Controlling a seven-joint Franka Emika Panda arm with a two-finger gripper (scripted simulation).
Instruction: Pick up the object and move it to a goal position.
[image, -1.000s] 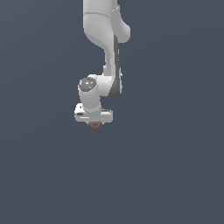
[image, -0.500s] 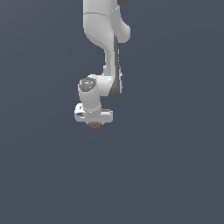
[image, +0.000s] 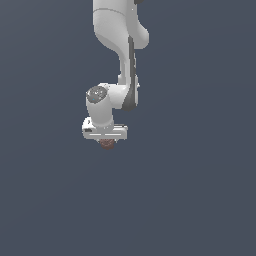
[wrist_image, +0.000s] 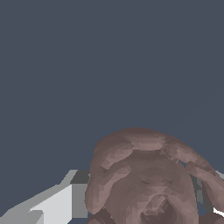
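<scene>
Against plain grey-blue ground, the gripper (image: 106, 141) has its jaws clamped on the reddish-brown object (wrist_image: 144, 179).

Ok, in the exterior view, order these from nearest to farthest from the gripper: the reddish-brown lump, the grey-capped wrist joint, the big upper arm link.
1. The lump: right at the gripper, peeking out just beneath it.
2. The grey-capped wrist joint: above the gripper, slightly toward the exterior view's left.
3. The upper arm link: at the top of the picture, farthest.

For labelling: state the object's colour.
Mottled reddish-brown object; clearest in the wrist view.
</scene>
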